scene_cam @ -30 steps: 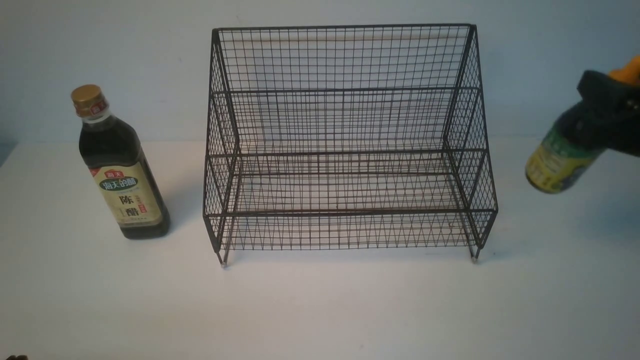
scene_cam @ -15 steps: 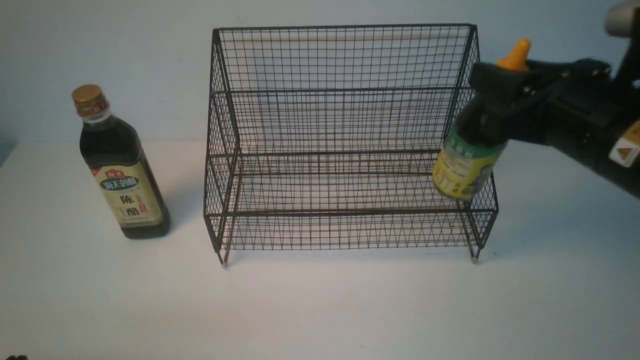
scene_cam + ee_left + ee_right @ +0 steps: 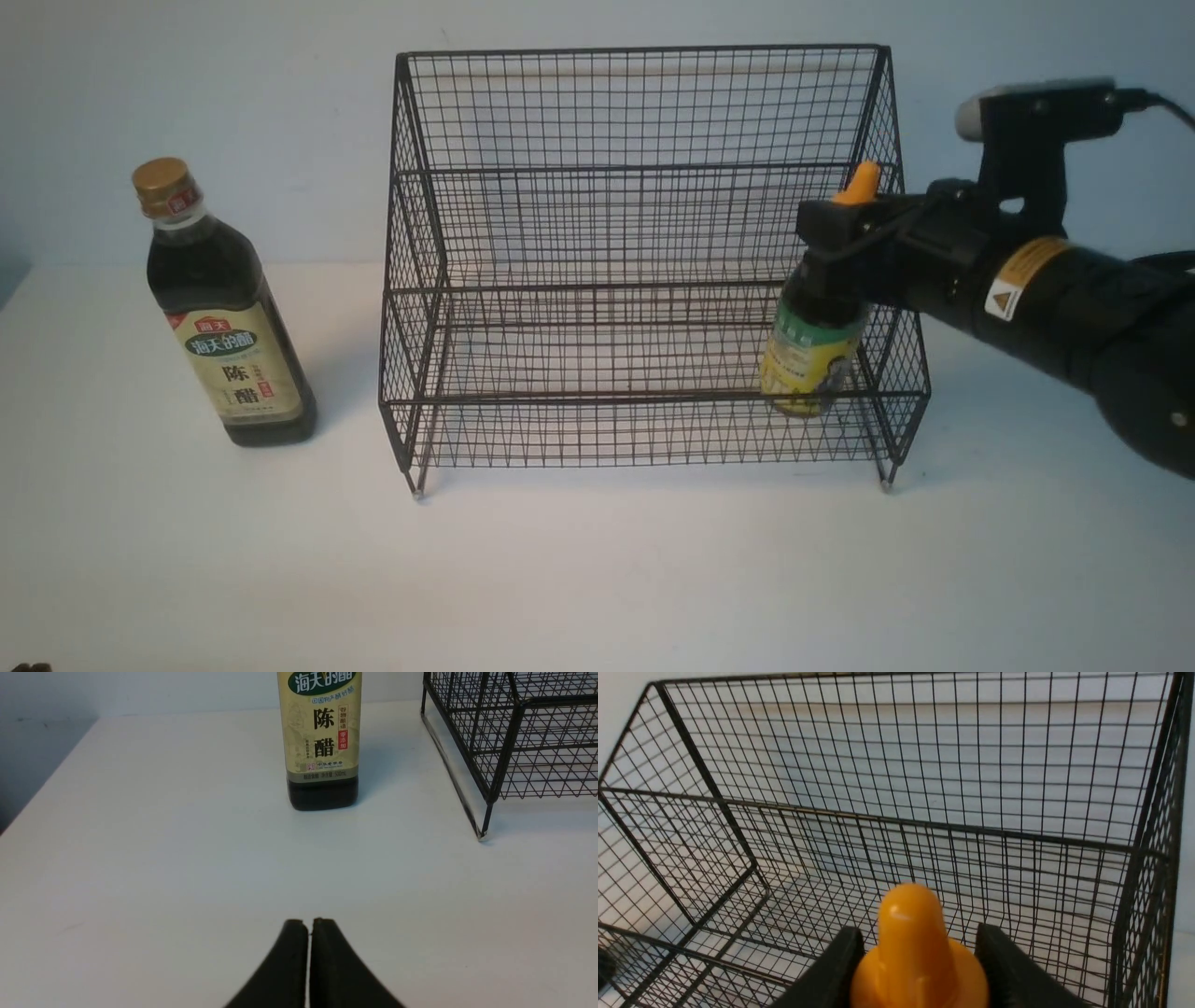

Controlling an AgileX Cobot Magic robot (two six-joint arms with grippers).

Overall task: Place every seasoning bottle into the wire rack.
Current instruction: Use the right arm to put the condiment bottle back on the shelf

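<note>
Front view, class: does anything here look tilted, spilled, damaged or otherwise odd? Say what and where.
Only the short bottle looks askew: clamped at its neck by the right gripper, it leans at the right end of the rack. The tall bottle stands upright on the table; no spill or damage shows.

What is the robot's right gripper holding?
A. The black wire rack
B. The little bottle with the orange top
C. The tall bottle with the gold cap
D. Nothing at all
B: the right gripper is closed around the neck of the little bottle, just under its orange top, while the tall bottle stands alone on the table.
</note>
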